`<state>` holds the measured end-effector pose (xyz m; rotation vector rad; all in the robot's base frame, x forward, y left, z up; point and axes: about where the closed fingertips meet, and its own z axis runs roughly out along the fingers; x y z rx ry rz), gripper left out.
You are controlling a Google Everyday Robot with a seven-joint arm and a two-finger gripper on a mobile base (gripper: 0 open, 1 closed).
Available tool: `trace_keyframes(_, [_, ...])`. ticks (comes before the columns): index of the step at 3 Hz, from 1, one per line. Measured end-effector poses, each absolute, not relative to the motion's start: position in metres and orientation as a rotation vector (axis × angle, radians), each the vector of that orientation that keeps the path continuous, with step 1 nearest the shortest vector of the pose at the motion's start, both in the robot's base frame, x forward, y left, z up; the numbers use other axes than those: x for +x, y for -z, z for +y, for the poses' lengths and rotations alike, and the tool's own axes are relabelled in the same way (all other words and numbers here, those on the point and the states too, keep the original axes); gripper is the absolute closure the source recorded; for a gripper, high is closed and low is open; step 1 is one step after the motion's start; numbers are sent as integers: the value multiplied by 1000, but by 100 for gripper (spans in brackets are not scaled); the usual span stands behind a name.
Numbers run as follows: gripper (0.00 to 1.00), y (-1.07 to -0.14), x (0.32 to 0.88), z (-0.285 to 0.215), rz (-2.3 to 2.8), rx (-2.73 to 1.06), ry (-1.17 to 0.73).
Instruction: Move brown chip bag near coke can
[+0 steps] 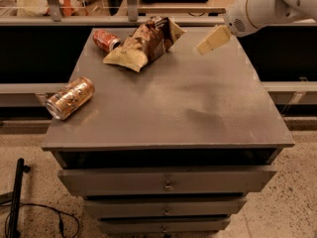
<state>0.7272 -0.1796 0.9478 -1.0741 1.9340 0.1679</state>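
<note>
The brown chip bag (145,44) lies on the far left part of the grey cabinet top (188,108), crinkled, with cream ends. The red coke can (105,39) lies on its side just left of the bag, touching or almost touching it. My gripper (212,40) hangs over the far right part of the top, to the right of the bag and apart from it, with nothing in it. The white arm (267,6) reaches in from the upper right.
A larger copper-orange patterned can (70,97) lies on its side at the top's left edge. The cabinet has drawers (168,185) below. A counter with clutter runs behind. A black cable and pole (17,197) lie on the floor at lower left.
</note>
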Motion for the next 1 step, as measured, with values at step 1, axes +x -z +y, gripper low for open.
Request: trace_keyframes(1, [0, -949, 728, -179, 1932, -1074, -168])
